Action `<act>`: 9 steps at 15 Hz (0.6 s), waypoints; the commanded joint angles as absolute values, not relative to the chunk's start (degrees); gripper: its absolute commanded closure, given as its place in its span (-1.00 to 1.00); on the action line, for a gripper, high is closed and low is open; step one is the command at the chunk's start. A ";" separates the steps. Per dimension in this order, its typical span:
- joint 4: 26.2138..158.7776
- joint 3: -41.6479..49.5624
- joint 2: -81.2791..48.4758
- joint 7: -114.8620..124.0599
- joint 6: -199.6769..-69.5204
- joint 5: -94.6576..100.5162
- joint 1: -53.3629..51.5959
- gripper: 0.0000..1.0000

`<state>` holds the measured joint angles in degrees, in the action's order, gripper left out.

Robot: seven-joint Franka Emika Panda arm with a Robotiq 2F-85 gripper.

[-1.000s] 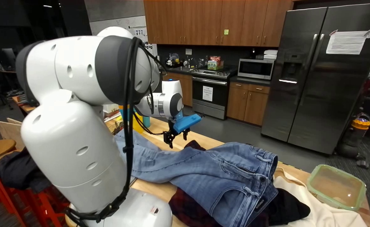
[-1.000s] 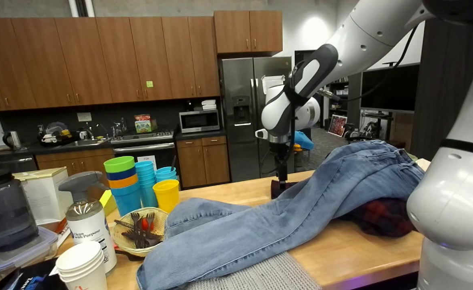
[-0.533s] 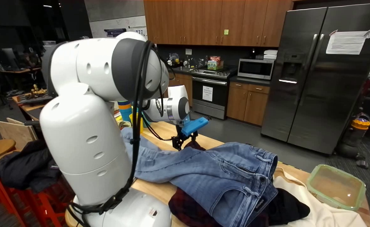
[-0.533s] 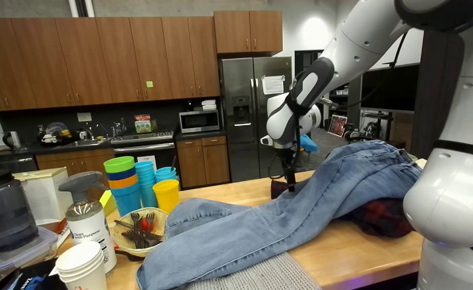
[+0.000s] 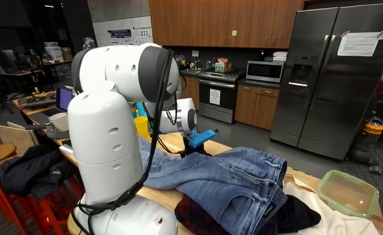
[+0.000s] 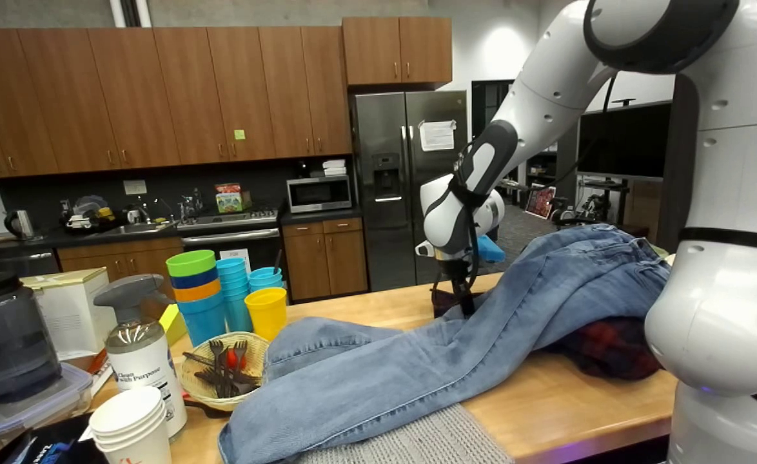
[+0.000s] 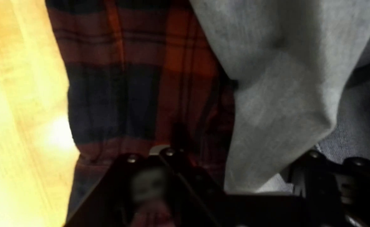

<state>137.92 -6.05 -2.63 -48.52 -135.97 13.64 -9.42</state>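
OK so the black two-fingered gripper (image 7: 241, 154) has its fingers well apart, with a fold of the faded blue denim jeans (image 5: 207, 176) between them (it looks grey in the wrist view). Can't tell whether either finger is pressing on it. There's one pair, sprawled across the light wooden table (image 6: 578, 412) on top of some dark red-and-black plaid cloth (image 7: 141, 78) that pokes out on both sides; can't say if that's one piece or two. Under a leg: one grey ribbed knit cloth (image 6: 411, 441). Past that leg, one tan woven basket (image 6: 257, 351) with several dark forks (image 6: 224, 372), one plain yellow plastic cup (image 6: 267, 314) and one spray bottle with a grey trigger head (image 6: 143, 361). Over by the waistband I count one black cloth (image 5: 297, 215), one cream cloth (image 5: 335, 220) and one clear container with a green rim (image 5: 348, 192). Way in back, one silver microwave (image 6: 318, 193) and one two-door steel fridge (image 6: 382, 232).
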 commanded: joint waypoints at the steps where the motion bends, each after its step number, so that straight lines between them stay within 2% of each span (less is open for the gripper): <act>1: 135.98 -6.83 -3.73 -47.04 -135.35 15.27 -8.72 0.27; 6: 134.92 -7.28 -2.67 -46.94 -135.04 15.19 -8.86 0.96; 9: 133.97 -7.64 -1.38 -47.03 -135.40 14.77 -9.01 1.00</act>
<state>135.27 -6.82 -2.82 -48.06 -135.66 13.74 -9.42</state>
